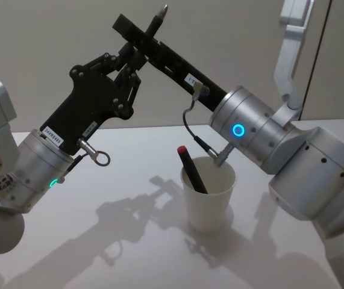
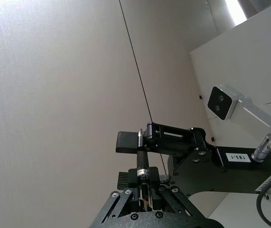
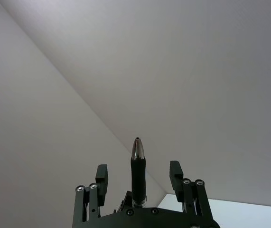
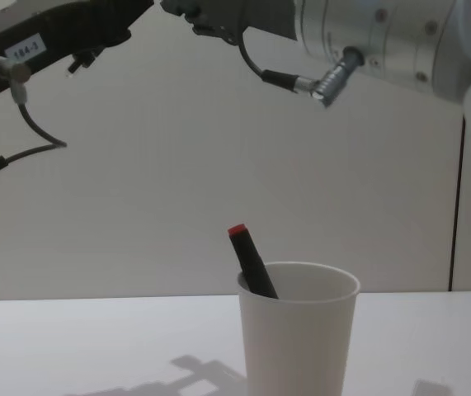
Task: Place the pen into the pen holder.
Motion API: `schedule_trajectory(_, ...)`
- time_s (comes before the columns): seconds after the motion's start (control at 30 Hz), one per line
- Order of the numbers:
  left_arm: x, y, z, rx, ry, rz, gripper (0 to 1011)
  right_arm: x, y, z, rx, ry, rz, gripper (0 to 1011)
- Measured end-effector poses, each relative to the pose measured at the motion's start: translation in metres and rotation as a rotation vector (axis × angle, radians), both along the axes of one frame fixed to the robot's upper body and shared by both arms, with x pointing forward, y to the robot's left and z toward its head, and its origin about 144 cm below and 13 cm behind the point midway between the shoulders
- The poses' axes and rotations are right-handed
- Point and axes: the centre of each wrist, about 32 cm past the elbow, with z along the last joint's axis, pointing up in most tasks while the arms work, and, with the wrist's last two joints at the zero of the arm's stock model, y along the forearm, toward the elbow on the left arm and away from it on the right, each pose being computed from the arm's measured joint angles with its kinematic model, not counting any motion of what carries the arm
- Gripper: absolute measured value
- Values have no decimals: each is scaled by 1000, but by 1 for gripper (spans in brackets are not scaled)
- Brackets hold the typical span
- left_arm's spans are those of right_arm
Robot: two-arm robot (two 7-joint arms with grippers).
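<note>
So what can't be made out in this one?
- Raised pen: its lower part, in the head view, is hidden behind the left end effector and the right end effector.
- Red-capped pen: its lower end, in the head and chest views, is hidden by the pen holder wall.
- Both end effectors: in the chest view, cut off by the top edge.

Head camera looks down on the plain white paper cup (image 1: pixel 208 205); chest camera faces it level, close; wrist cameras point upward.

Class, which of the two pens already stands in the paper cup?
The red-capped pen, leaning inside the paper cup; the silver-tipped pen is held high in the left gripper.
</note>
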Motion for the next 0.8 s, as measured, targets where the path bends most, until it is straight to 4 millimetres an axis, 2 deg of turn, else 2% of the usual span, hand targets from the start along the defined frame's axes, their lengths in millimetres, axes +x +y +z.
schedule_trajectory(0.07, 0, 0, 0, 0, 0, -1, 138, 0, 1, 0, -1, -1, 1, 792)
schedule_trajectory(0.33, 0, 0, 0, 0, -1, -2, 138, 0, 1, 0, -2, -2, 3, 565)
schedule_trajectory(0.37, 0, 0, 0, 0, -1, -3, 138, 0, 1, 0, -2, -2, 3, 492)
schedule_trajectory(0.73, 0, 0, 1, 1, -1, -4, 138, 0, 2, 0, -2, -4, 6, 169)
schedule_trajectory(0.8, 0, 0, 1, 1, -1, -5, 138, 0, 2, 0, -2, -4, 6, 145)
